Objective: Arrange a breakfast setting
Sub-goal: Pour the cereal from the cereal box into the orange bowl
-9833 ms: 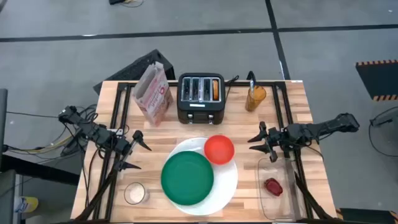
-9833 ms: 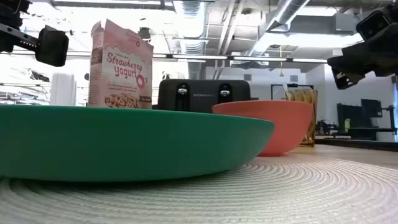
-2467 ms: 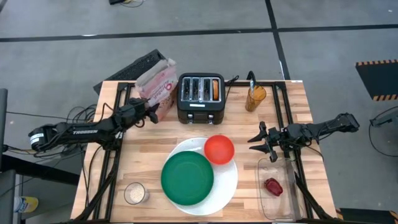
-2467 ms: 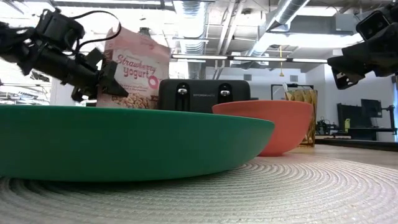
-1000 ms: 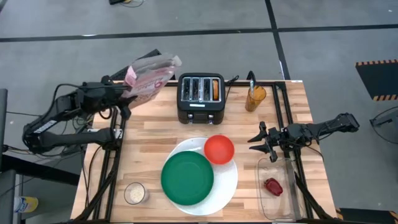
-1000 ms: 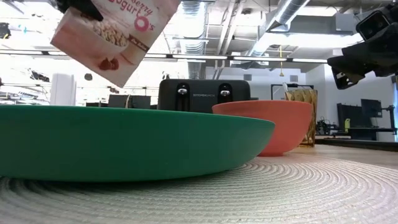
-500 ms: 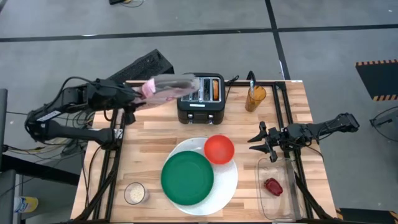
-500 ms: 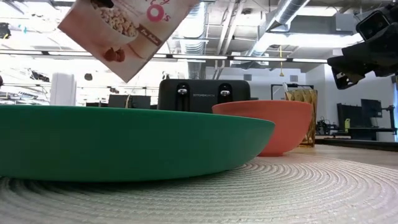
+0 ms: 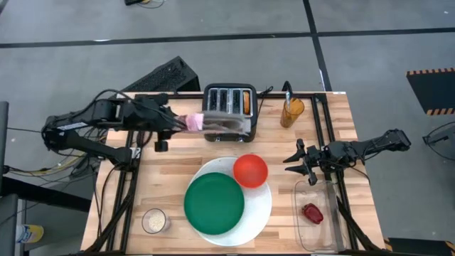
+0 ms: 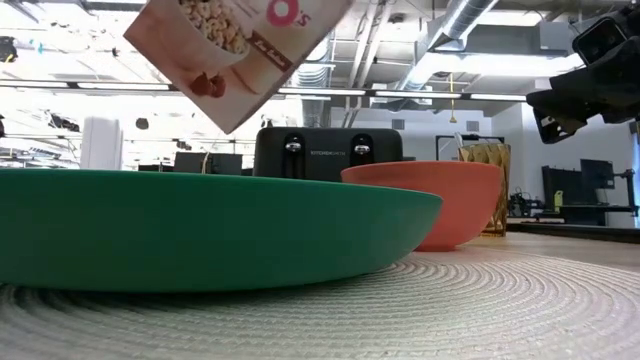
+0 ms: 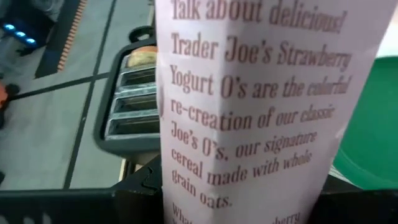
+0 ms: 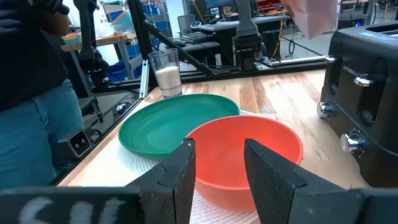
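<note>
You had lifted the cereal box (image 9: pixel 217 122) off the tabletop, left jaws squeezing it, toward the red bowl (image 9: pixel 250 171). Pouring looked next. Right jaws waited, open.

A light wooden slatted table (image 9: pixel 170 181) with black metal rails carries the things. Directly on it lie a large white round plate (image 9: pixel 261 206), a black four-slot toaster (image 9: pixel 229 107) at the far edge, a tall amber glass (image 9: pixel 291 112) beside the toaster, a short clear glass of pale grains (image 9: pixel 154 220) near the front left corner, and a clear rectangular plastic tub (image 9: pixel 313 217) at the front right.
</note>
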{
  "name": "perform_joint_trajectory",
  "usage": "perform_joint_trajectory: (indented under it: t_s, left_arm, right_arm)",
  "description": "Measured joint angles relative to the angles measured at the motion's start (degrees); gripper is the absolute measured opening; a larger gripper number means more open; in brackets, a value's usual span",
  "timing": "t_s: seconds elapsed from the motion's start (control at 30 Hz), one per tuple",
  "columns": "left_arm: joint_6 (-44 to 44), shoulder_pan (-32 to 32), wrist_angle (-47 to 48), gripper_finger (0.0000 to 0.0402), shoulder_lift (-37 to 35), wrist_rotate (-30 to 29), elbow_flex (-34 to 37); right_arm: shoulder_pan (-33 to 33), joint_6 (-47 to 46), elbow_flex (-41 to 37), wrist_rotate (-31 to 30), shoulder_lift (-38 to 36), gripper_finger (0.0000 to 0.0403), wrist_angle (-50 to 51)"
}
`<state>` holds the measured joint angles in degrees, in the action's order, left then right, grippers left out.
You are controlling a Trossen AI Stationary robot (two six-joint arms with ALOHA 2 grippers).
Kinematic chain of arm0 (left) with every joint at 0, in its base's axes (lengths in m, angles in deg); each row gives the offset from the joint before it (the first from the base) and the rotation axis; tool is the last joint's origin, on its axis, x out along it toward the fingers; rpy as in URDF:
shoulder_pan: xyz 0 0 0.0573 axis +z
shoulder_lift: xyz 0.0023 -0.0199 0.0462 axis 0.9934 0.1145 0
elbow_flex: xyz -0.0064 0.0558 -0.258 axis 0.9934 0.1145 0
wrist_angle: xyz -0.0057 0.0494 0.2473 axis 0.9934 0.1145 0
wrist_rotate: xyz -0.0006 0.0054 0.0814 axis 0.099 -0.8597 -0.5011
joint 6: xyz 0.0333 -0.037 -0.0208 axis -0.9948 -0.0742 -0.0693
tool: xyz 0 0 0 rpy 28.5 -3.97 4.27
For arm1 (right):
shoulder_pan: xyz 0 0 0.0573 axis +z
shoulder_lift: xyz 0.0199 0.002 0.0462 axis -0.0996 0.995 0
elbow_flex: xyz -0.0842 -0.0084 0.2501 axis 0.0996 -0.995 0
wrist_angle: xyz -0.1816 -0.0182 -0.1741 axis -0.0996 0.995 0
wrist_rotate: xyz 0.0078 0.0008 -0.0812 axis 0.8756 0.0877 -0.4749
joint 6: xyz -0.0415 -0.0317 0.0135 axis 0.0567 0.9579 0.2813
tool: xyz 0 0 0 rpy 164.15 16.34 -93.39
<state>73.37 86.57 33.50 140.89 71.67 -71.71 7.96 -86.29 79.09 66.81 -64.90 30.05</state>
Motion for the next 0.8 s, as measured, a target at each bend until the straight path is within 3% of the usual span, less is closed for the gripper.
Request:
perform_joint_trajectory:
  t_s: [0.3, 0.8]
  left_arm:
    - [-1.1, -5.1, 2.0, 0.0162, 8.1, -3.0, -2.7]
    - [-0.9, -11.0, 19.0, 0.0162, 23.3, -10.1, -15.5]
  right_arm:
    - [0.0, 0.0, 0.0, 0.0, 0.0, 0.0157, 0.0]
    - [0.0, 0.0, 0.0, 0.0, 0.0, 0.0157, 0.0]
